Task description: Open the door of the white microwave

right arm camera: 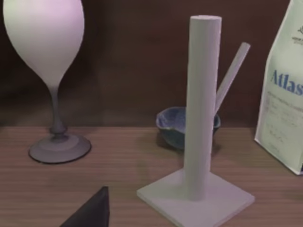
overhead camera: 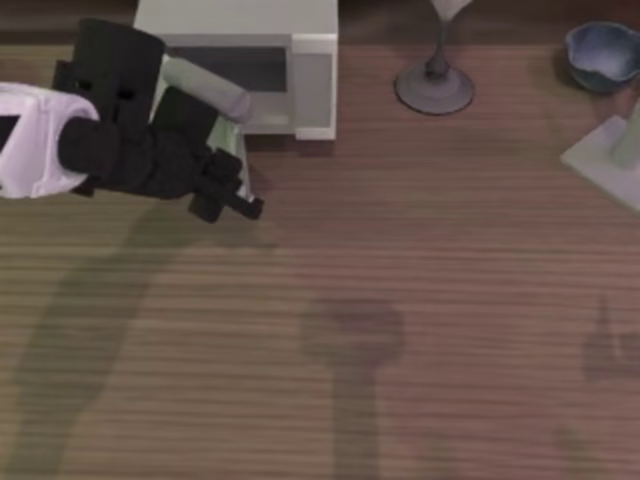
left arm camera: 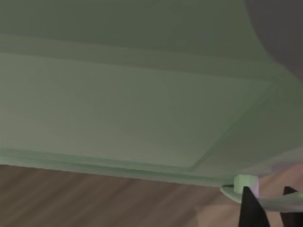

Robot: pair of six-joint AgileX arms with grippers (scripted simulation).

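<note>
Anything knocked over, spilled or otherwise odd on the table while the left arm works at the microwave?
Nothing stands out. The white microwave sits square at the table's far edge, its white-framed door swung partly open by the left gripper. The wine glass, blue bowl and white post stand are upright.

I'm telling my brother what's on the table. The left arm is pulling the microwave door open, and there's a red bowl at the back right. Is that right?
Almost. The bowl is blue, not red, as the top view shows. The rest holds: the left gripper is at the door of the white microwave, which is swung open.
</note>
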